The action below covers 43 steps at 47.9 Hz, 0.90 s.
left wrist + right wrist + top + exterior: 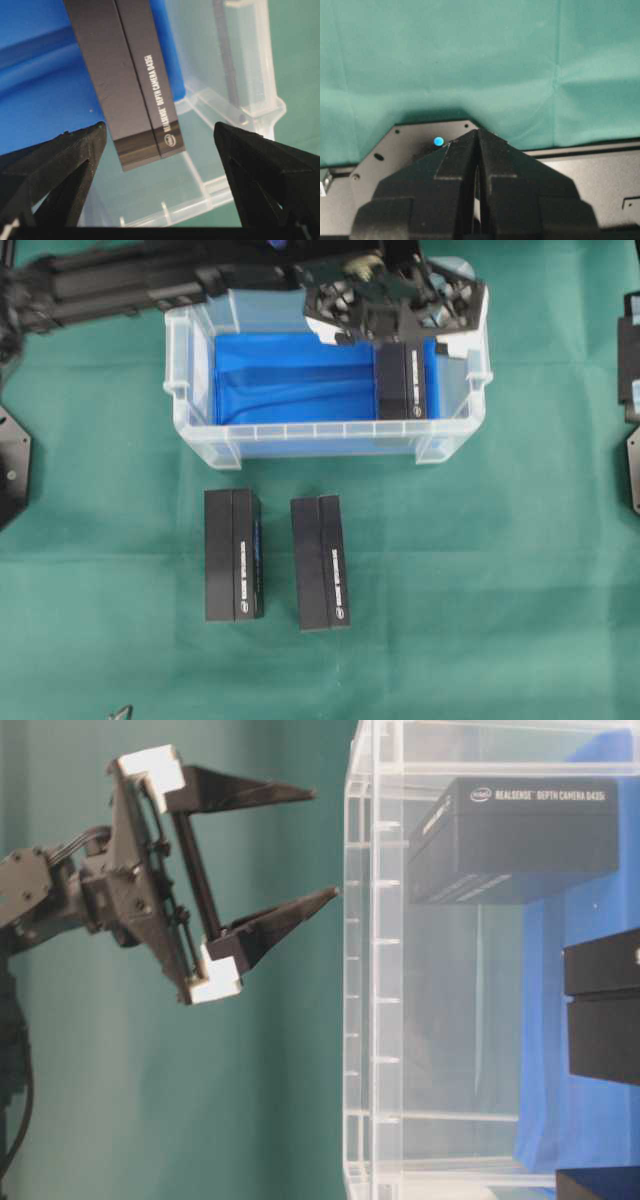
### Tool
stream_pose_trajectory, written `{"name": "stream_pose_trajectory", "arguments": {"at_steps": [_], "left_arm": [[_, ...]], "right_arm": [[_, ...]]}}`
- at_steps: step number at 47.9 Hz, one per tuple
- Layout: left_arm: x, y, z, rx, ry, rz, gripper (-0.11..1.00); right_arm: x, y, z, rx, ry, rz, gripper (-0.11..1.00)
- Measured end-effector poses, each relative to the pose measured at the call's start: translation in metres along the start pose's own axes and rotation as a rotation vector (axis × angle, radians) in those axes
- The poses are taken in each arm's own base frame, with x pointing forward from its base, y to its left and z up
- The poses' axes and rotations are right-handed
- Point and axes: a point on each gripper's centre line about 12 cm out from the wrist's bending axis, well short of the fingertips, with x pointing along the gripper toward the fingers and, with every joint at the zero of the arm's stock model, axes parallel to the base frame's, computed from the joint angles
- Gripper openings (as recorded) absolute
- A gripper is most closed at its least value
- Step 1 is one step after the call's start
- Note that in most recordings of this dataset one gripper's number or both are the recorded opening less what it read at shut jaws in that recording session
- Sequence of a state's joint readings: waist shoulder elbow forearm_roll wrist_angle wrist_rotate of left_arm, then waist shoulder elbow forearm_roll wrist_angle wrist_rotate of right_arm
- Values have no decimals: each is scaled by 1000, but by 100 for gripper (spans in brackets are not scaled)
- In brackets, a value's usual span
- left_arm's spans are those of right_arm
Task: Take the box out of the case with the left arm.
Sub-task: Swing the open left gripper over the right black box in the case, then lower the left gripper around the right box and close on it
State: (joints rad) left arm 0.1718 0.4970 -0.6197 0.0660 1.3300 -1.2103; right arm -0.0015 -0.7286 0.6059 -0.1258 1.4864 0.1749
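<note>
- The flat black rectangular cardboard box [402, 380] printed with white lettering stands on its long edge inside the clear rimmed plastic case [300, 440] with the bright blue lining, near the case's right end wall in the overhead view.
- The left arm's black lattice-framed gripper [160, 137] hangs above the box's near end, jaws spread wide and holding nothing; the box sits between them in the wrist view, nearer the left jaw.
- To do this step well, I judge it should centre over the box, sink straight, and close across the narrow faces.
- The end wall leaves little room for the outer jaw; the blue floor to the left is open.
- Two similar black boxes [235, 555] lie on the green cloth [500, 590] in front of the case.
- The right gripper [478, 150] rests closed and empty, well apart.
</note>
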Motion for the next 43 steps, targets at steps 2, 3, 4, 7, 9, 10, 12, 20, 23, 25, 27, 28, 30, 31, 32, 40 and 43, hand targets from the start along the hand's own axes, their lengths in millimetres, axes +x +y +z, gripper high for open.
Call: {"name": "stream_pose_trajectory", "arguments": {"at_steps": [2, 3, 4, 7, 9, 10, 12, 20, 23, 25, 27, 28, 30, 31, 32, 40, 43], "left_arm": [[2, -1, -1, 1, 5, 13, 88], [3, -1, -1, 0, 7, 18, 88], [4, -1, -1, 0, 10, 24, 88], [5, -1, -1, 1, 15, 35, 88], [5, -1, -1, -1, 16, 38, 88], [3, -1, -1, -1, 16, 37, 88], [3, -1, -1, -3, 16, 37, 88], [3, -1, -1, -8, 16, 37, 88], [2, -1, -1, -11, 15, 35, 88], [2, -1, -1, -14, 15, 35, 88], [3, -1, -1, -20, 15, 37, 88], [2, -1, -1, -22, 15, 35, 88], [3, -2, -1, -26, 15, 35, 88], [3, -2, 0, -28, 14, 34, 88], [3, -2, 0, -29, 14, 34, 88], [4, -2, -1, -31, 14, 34, 88], [4, -2, -1, -31, 14, 34, 88]], "right_arm": [[0, 0, 0, 0, 0, 0, 0], [0, 0, 0, 2, -1, 1, 0], [0, 0, 0, 0, -2, 0, 0], [0, 0, 0, 0, -1, 0, 0], [0, 0, 0, -1, -2, 0, 0], [0, 0, 0, 0, -1, 1, 0], [0, 0, 0, -1, -2, 0, 0], [0, 0, 0, -3, 0, 0, 0], [0, 0, 0, -2, -1, 0, 0], [0, 0, 0, -2, -3, 0, 0], [0, 0, 0, -3, -4, 2, 0], [0, 0, 0, -2, -6, 1, 0], [0, 0, 0, -3, -8, 1, 0], [0, 0, 1, -2, -9, 1, 0], [0, 0, 1, -3, -10, 3, 0], [0, 0, 1, -2, -12, 2, 0], [0, 0, 1, -3, -12, 2, 0]]}}
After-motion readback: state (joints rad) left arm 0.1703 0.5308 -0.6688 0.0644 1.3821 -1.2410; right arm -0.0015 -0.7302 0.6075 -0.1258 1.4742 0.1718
